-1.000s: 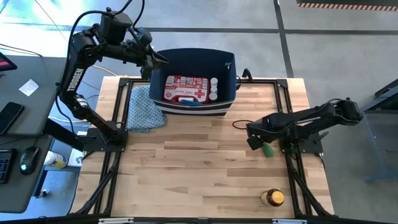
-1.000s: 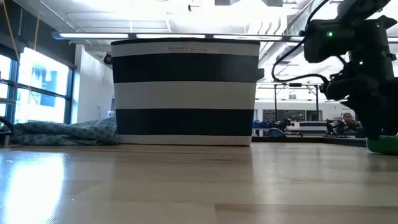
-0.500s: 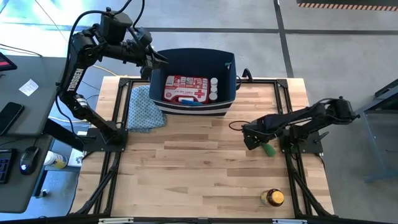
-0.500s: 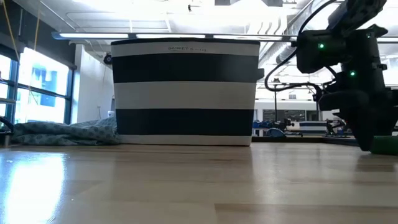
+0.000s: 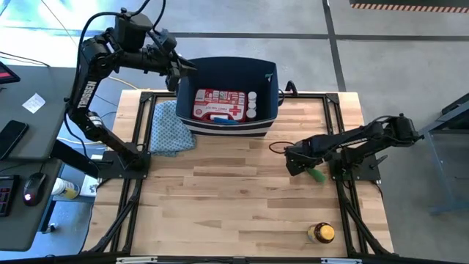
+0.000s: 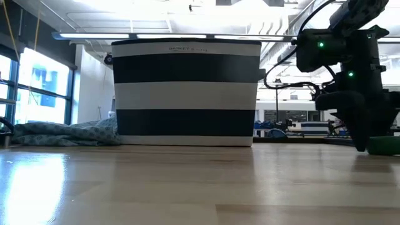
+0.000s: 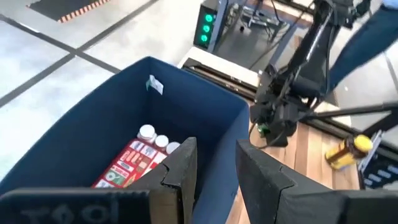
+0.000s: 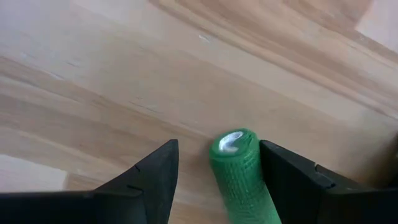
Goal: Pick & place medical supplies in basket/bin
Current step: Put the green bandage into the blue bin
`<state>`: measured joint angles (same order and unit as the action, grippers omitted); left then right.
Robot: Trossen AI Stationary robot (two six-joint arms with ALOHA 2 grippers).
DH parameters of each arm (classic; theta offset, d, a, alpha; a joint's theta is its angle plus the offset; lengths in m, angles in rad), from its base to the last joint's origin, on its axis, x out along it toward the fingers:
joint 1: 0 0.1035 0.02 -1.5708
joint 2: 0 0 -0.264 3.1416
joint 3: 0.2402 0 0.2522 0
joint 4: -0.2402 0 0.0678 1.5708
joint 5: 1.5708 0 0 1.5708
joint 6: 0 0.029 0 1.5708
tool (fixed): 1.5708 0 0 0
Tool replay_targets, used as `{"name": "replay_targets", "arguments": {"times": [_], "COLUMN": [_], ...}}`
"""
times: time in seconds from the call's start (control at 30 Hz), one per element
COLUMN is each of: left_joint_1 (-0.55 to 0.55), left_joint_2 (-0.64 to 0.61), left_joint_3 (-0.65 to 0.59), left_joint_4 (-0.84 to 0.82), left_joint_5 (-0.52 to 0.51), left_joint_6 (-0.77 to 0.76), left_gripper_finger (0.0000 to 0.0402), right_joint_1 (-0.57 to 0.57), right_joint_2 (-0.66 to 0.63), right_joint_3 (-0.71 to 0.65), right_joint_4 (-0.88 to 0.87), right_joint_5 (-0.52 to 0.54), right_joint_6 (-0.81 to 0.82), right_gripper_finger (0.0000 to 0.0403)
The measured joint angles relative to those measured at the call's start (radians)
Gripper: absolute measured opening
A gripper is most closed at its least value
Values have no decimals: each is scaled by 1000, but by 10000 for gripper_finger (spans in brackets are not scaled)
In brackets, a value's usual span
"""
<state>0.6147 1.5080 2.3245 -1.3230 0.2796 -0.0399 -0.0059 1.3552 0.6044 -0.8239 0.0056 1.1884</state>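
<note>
The navy bin [image 5: 270,81] stands at the table's far middle. In it lie the red first-aid kit [image 5: 218,105] and small white bottles [image 5: 252,104]. My right gripper [image 5: 299,166] is low over the table's right half, open. Its fingers stand on either side of the green cylinder [image 8: 239,171], which lies on its side on the wood [image 5: 316,175]. A yellow-capped amber bottle [image 5: 320,233] lies near the table's near right edge. My left gripper [image 7: 217,168] hovers open above the bin's far left corner [image 5: 176,72]. My right gripper straddles the green cylinder's end [image 8: 231,142], pointing nearly straight down, its arm reaching in from the table's right. The cylinder lies close beside one finger [image 8: 292,180]; whether it touches it I cannot tell. The cylinder rests on the table.
A blue-green patterned cloth [image 5: 170,128] lies bunched at the bin's left side [image 6: 62,133]. In the low view the bin's striped wall [image 6: 186,94] fills the middle. Bare wood spans the table's centre and near left. A desk with a mouse and phone stands left of the table.
My right gripper has moved a little toward the table's left edge and come down lower at the green cylinder, so its fingers now stand around it. The cylinder has stayed where it was.
</note>
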Motion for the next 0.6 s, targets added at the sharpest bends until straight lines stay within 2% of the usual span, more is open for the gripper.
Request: {"name": "replay_targets", "arguments": {"times": [0.13, 0.27, 0.4, 0.6], "left_joint_1": [0, 0, 0, 0], "left_joint_2": [2, 0, -1, 2], "left_joint_3": [0, 0, 0, 0], "left_joint_4": [-25, -19, -19, 0], "left_joint_5": [1, -35, -56, -58], "left_joint_6": [30, -39, -116, -141], "left_gripper_finger": [144, 144, 144, 144], "right_joint_1": [0, 0, -1, 30], "right_joint_2": [0, 0, -2, -3], "right_joint_3": [0, -7, -32, -58], "right_joint_4": [49, 48, 49, 50], "right_joint_5": [4, 25, -49, -64], "right_joint_6": [-58, -90, -89, -69], "right_gripper_finger": [204, 194, 179, 159]}}
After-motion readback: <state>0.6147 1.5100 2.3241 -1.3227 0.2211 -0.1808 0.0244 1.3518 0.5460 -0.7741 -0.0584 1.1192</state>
